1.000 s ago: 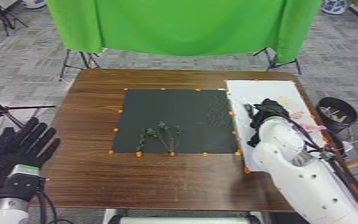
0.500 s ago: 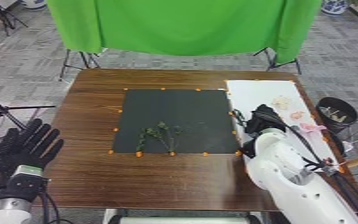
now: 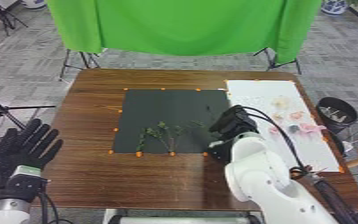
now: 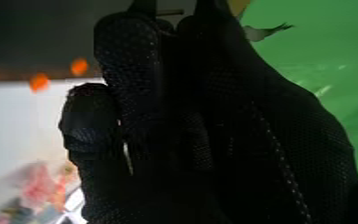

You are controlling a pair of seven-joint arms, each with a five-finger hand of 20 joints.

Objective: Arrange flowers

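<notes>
Right hand (image 3: 235,122) over the dark mat's (image 3: 162,105) right edge, closed round a thin sprig (image 4: 266,32), the glove hiding most of it! Green stems (image 3: 162,134) lie near on the mat; pink flowers (image 3: 309,128) right, on the white sheet (image 3: 264,90), clear of the arm. Left hand (image 3: 19,156), open, near the surface's (image 3: 91,172) left edge.
</notes>
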